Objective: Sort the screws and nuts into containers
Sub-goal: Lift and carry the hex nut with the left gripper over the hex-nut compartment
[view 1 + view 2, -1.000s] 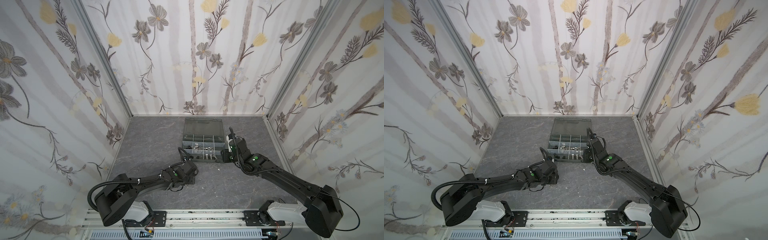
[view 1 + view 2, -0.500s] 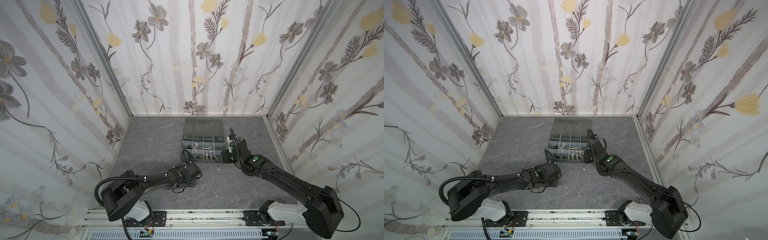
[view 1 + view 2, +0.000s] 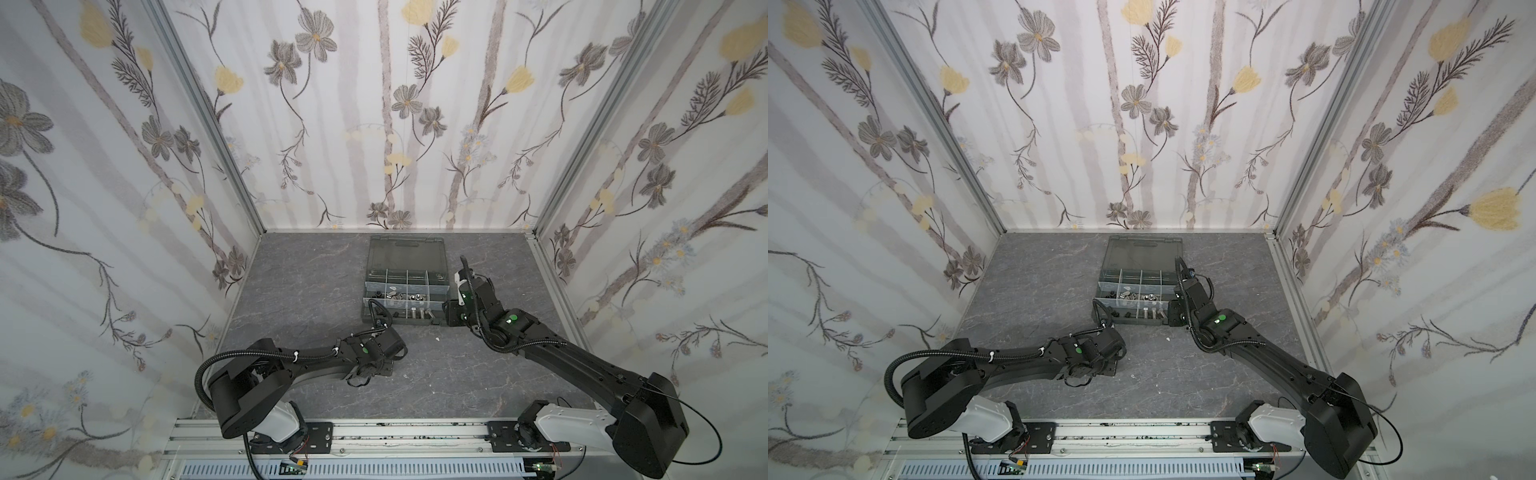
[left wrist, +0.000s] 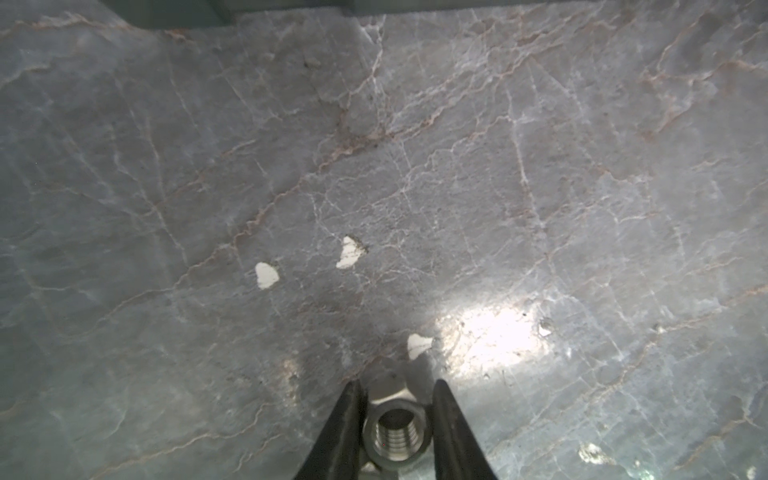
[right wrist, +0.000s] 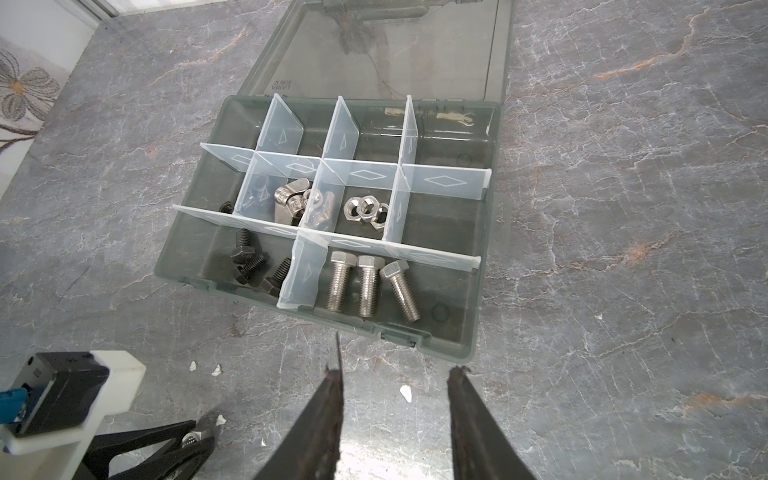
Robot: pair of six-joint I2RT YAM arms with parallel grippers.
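A silver nut sits on the worktop near the front left corner of the organiser case. The left end effector is pinched narrowly on it, one finger against each side. The right end effector hovers just before the case's front edge, its jaws partly apart and holding nothing.

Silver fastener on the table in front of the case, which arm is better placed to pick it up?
Left. The left gripper straddles the silver fastener on the table, a finger at each side. The right gripper hangs open and empty near the case, away from that piece.
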